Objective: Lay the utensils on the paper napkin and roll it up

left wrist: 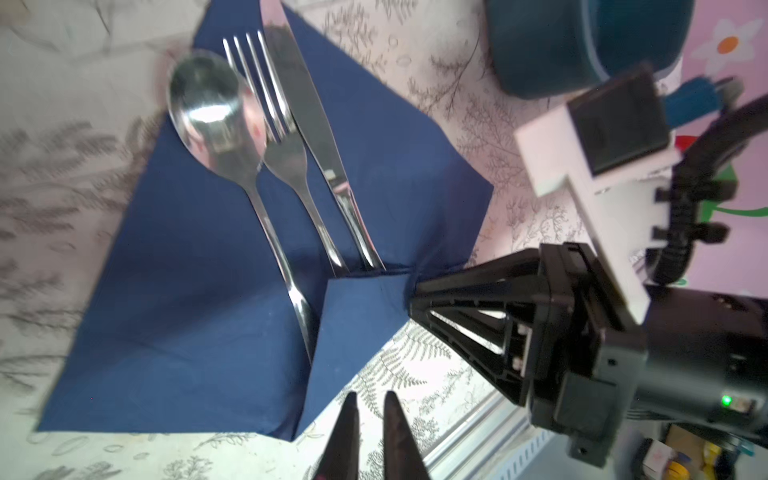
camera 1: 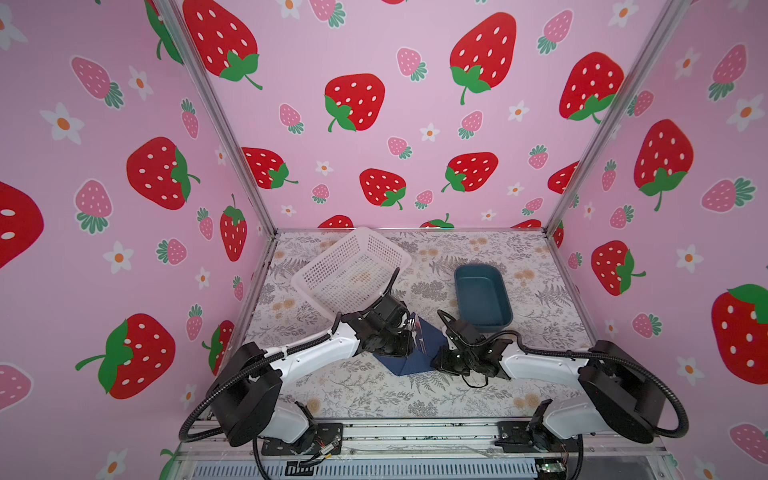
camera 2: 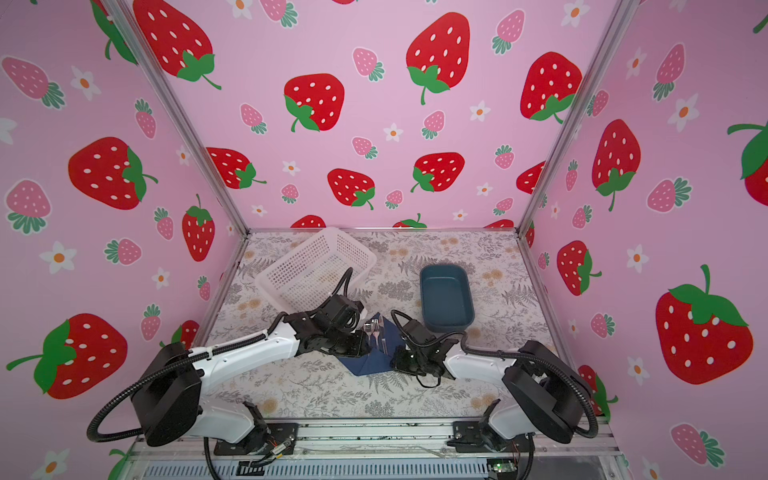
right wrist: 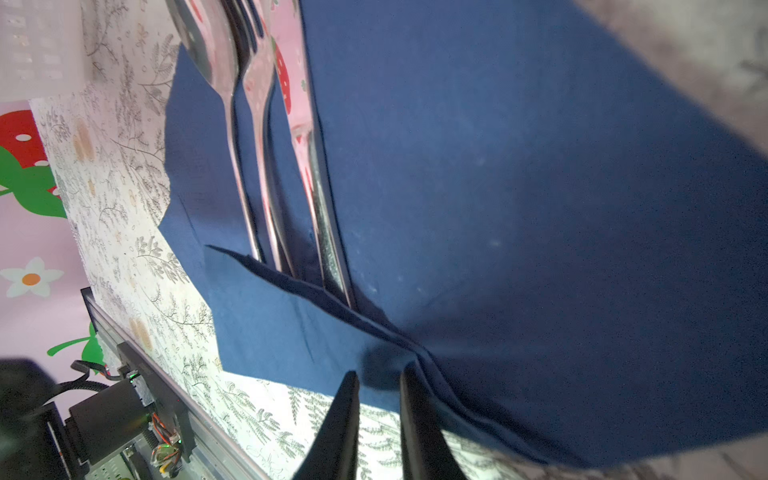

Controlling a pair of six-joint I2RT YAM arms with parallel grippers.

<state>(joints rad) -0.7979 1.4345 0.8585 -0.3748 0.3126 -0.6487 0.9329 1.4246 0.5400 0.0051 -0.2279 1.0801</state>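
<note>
The navy napkin (left wrist: 187,311) lies cornerwise between the claws, one corner folded over the handle ends, probably to pocket them. The right claw (left wrist: 411,291) is open just above that fold, not yet gripping it; the left claw (left wrist: 370,401) hovers beside, slightly apart, empty. The utensils (left wrist: 291,166) lie together on the napkin

White mesh basket (camera 1: 353,266) back left on floral-print table (camera 1: 374,395), teal tray (camera 1: 482,297) apart to its right; pink strawberry walls (camera 1: 415,124) around.
</note>
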